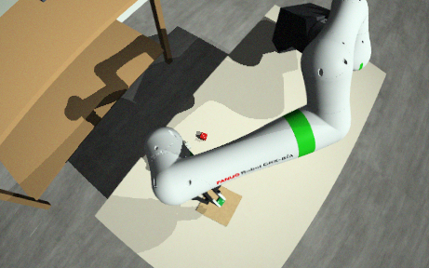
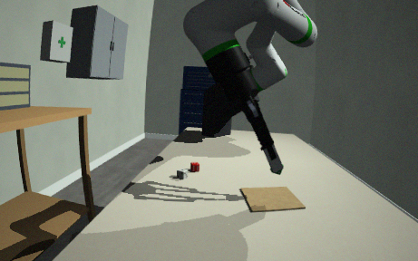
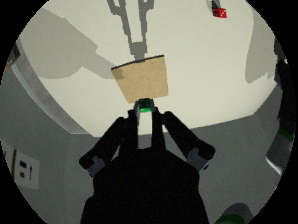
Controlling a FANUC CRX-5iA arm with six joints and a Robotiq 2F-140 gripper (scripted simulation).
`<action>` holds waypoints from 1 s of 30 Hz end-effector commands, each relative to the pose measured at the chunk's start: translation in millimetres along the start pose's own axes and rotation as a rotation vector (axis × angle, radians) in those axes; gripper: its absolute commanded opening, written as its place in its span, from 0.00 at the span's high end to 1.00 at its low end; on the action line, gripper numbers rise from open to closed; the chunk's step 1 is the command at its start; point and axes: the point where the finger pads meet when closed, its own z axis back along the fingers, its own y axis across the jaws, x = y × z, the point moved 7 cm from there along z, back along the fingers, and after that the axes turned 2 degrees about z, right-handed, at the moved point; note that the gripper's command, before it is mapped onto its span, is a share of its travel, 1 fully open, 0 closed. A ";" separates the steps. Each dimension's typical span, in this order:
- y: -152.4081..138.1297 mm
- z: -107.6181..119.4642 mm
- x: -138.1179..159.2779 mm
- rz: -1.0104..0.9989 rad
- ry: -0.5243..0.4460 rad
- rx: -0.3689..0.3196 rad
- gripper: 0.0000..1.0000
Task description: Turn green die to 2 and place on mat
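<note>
Landmark: square tan mat (image 1: pixel 229 210) (image 2: pixel 273 199) (image 3: pixel 142 80). Robotiq gripper (image 1: pixel 218 197) (image 2: pixel 277 171) (image 3: pixel 144 105) above it, tilted, fingers pinching the green die (image 1: pixel 221 202) (image 3: pixel 144 105); die raised off the mat. Red die (image 1: pixel 203 136) (image 2: pixel 195 167) (image 3: pixel 219 13) and grey-white die (image 1: pixel 198 133) (image 2: pixel 181 174) on the table (image 1: pixel 264 223) (image 2: pixel 339 222) (image 3: pixel 200 75), well apart from the mat, near each other.

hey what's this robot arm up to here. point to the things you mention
The arm's tool (image 1: pixel 220 201) (image 2: pixel 277 172) (image 3: pixel 144 105) grips the green die (image 1: pixel 221 202) (image 3: pixel 145 105) in the air, tilted, by the tan mat (image 1: pixel 229 214) (image 2: pixel 273 199) (image 3: pixel 142 80). The die is not yet down on it. A red die (image 1: pixel 203 136) (image 2: pixel 195 167) (image 3: pixel 220 13) and a grey-white die (image 1: pixel 198 133) (image 2: pixel 181 174) sit close together elsewhere on the table.
</note>
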 end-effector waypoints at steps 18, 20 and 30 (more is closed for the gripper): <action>0.7 -3.2 -26.5 0.000 -0.262 -0.009 0.79; 0.7 -3.2 -26.5 0.000 -0.262 -0.009 0.79; 0.7 -3.3 -26.5 0.000 -0.262 -0.009 0.79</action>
